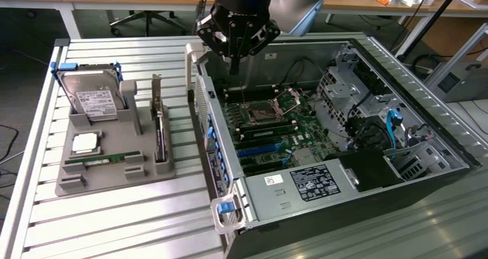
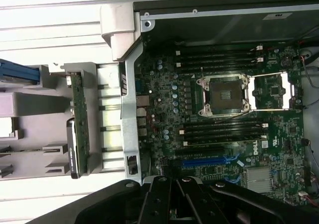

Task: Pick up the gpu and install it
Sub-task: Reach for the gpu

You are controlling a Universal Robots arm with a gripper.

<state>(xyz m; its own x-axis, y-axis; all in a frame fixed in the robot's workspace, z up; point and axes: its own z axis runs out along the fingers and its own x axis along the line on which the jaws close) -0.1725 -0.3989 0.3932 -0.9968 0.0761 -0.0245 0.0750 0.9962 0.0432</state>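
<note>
1. Jaws pressed together with nothing between them: that is how my gripper (image 1: 235, 64) hangs, above the far-left corner of the open computer case (image 1: 206, 116).
2. The gpu (image 1: 159, 127) stands on edge in the grey holder tray (image 1: 114, 179) on the table, at the exterior view's left of the case and just beside its wall. Its metal bracket (image 1: 156, 90) points up. I am well apart from it.
3. Risk, as I judge it: shut fingers cannot straddle that thin card. Coming down on it like this would jab its top edge and tip it or knock it out of its slot.
4. The case wall rises between me and the tray. A low sideways sweep could clip it.
5. The hard drive (image 1: 91, 99) and the memory stick (image 1: 103, 158) share the tray. A sloppy approach might seize or nudge the wrong part.
6. Below me lies the motherboard (image 1: 282, 127) with its open CPU socket (image 1: 263, 111). A stray drop here could bend pins.
7. The blue slot (image 2: 209, 161) is narrow. A card gripped crooked could jam against it or scrape nearby components.
</note>
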